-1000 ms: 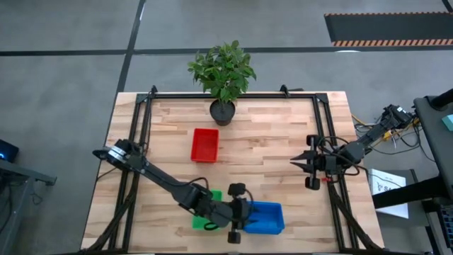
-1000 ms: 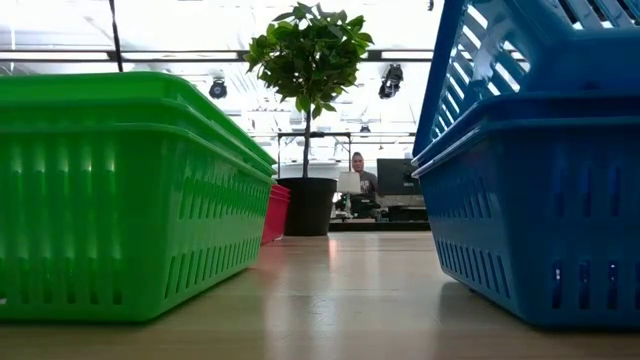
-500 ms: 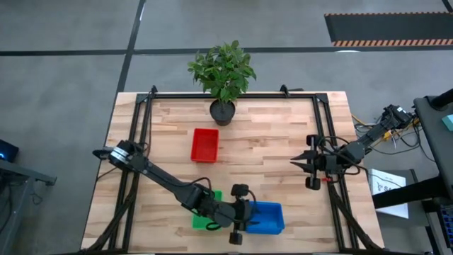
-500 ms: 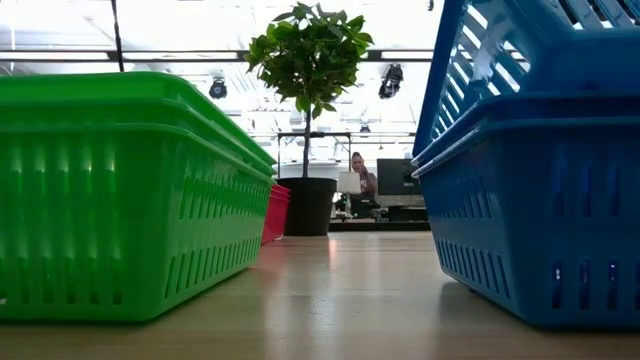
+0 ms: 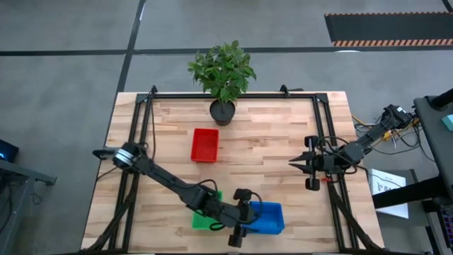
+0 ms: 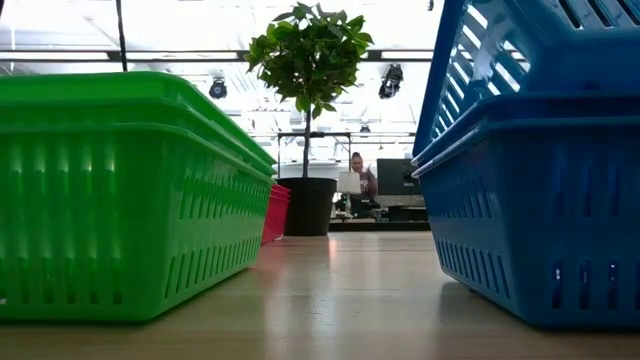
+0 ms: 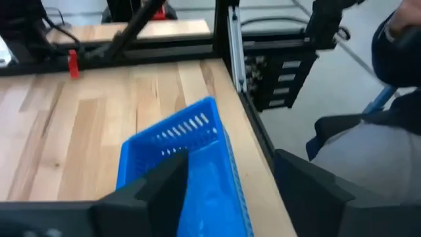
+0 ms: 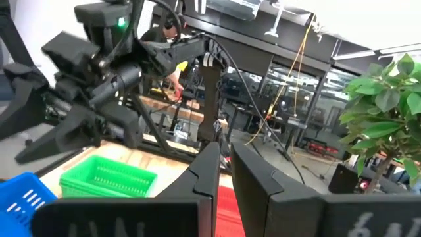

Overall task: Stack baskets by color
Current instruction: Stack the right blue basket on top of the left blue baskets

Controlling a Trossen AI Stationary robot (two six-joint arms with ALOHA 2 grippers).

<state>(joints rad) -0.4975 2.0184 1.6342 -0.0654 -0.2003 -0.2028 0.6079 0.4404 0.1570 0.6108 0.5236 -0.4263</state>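
The left gripper [image 5: 239, 225] is hovering over the near end of the blue basket [image 5: 265, 217] at the table's front edge, its fingers standing wide apart and straddling that end with nothing clamped between them. The main risk, as I judge it, is the blue stack: in the low view the upper blue basket [image 6: 540, 50] is sitting tilted rather than nested flat, so a finger catching the rim as the arm is lifting could drag it askew or tip it toward the table edge just beside it. The arm is also reaching across the green basket [image 5: 206, 214], and a careless pull-back could be nudging that one out of place. The right gripper [image 5: 298, 164] is waiting well apart at the table's right side, its fingers together and holding nothing. The baskets are looking like shallow rectangular plastic trays with slotted sides: green and blue are lying side by side near the front, apart with bare wood between them, while the red basket [image 5: 204, 144] is sitting further back, near the plant pot [image 5: 222, 112]. How many baskets are making up each pile I cannot tell.
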